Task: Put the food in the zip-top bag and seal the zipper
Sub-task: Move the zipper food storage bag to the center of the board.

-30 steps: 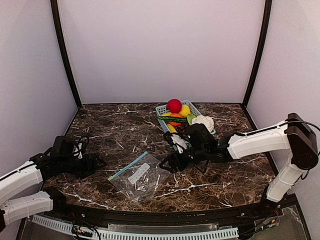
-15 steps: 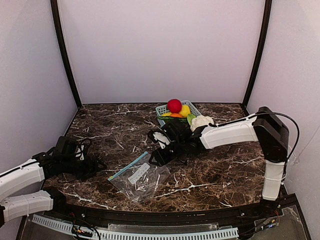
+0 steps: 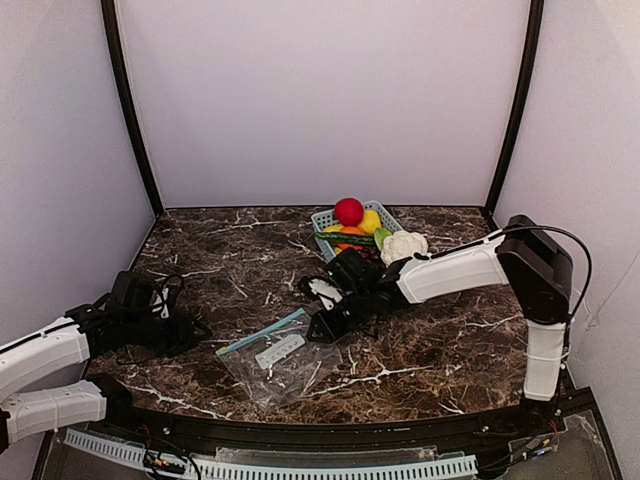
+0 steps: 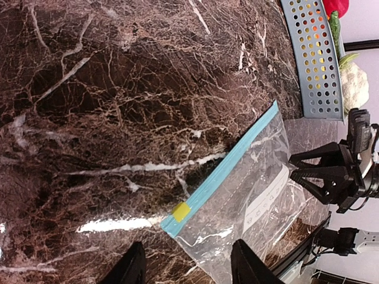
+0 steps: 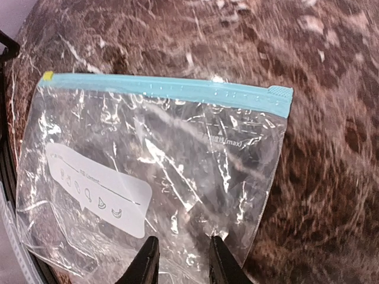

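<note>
The right claw (image 5: 182, 241) holds its fingers narrowly apart at the right edge of the zip-top bag (image 3: 280, 358); whether they pinch it cannot be told. The left claw (image 4: 188, 245), spread and empty, sits left of the bag, which lies on the tabletop (image 3: 440, 340). The cauliflower (image 3: 405, 243) rests farther back, in the basket (image 3: 322, 217).

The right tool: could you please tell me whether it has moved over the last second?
Yes. In the top view the right tool has moved left, from below the basket's middle to below its left corner, over the bag's right edge.
</note>
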### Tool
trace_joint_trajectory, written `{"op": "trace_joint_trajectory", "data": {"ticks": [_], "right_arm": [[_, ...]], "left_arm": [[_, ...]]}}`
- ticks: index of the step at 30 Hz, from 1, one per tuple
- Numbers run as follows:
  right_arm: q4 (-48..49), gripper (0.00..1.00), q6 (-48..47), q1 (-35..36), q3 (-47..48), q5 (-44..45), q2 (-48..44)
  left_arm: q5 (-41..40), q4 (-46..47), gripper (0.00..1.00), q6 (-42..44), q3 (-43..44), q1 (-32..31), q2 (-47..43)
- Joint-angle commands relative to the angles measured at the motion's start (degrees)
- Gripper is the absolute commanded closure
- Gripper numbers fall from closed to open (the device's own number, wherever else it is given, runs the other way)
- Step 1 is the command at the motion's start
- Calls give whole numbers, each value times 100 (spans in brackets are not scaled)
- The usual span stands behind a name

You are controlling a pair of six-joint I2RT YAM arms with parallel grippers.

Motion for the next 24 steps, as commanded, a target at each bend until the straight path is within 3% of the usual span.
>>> {"op": "trace_joint_trajectory", "data": {"ticks": [1, 8, 13, 17, 24], "right_arm": [[125, 73, 460, 59, -665, 6, -609], [424, 73, 1143, 237, -1576, 231, -1375], [620, 73, 1453, 277, -1827, 480, -1593], [757, 73, 1550, 277, -1851, 621, -1705], [803, 73, 1528, 275, -1855, 850, -1894]], "left_arm": [[82, 207, 50, 28, 47, -21, 90], [380, 597, 47, -105, -83, -20, 268], [701, 1418, 36, -335, -196, -237, 517], [699, 1663, 37, -499, -212, -443, 1004], [389, 2000, 41, -953, -456, -717, 1099]]}}
